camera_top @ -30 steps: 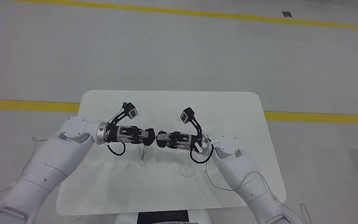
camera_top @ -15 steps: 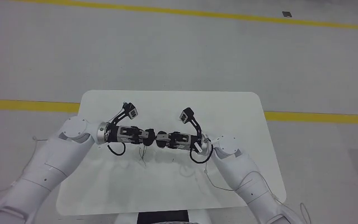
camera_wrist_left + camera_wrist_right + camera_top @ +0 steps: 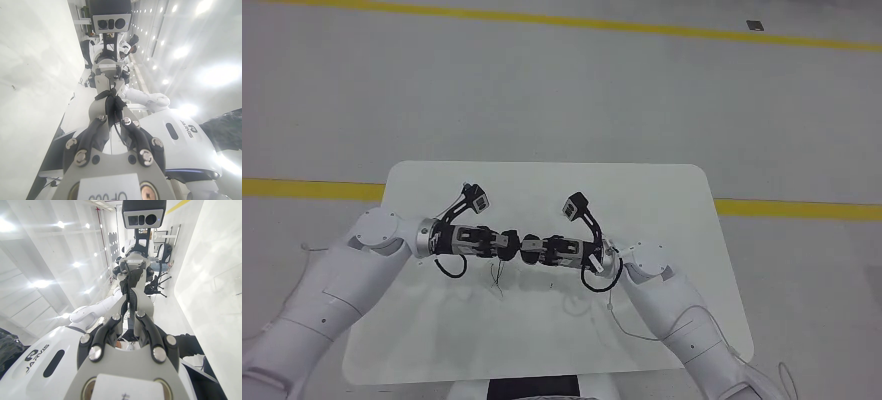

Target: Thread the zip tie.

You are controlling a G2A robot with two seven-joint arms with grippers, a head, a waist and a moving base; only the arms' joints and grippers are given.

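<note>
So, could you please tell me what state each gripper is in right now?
Left gripper: closed, holding the zip tie.
Right gripper: closed on the same zip tie's ridged strap.

Grey floor [image 3: 542, 90] with a yellow line [image 3: 542, 19] along the frame's top and a second line [image 3: 302, 188] across its middle, behind a white table [image 3: 542, 180].

The left gripper [image 3: 512, 244] and right gripper [image 3: 528, 247] meet tip to tip above the middle of the table [image 3: 662, 200], the left one on the left side and the right one just beside it on the right. The zip tie [image 3: 132, 302] runs between them, pinched in the fingers of both.
</note>
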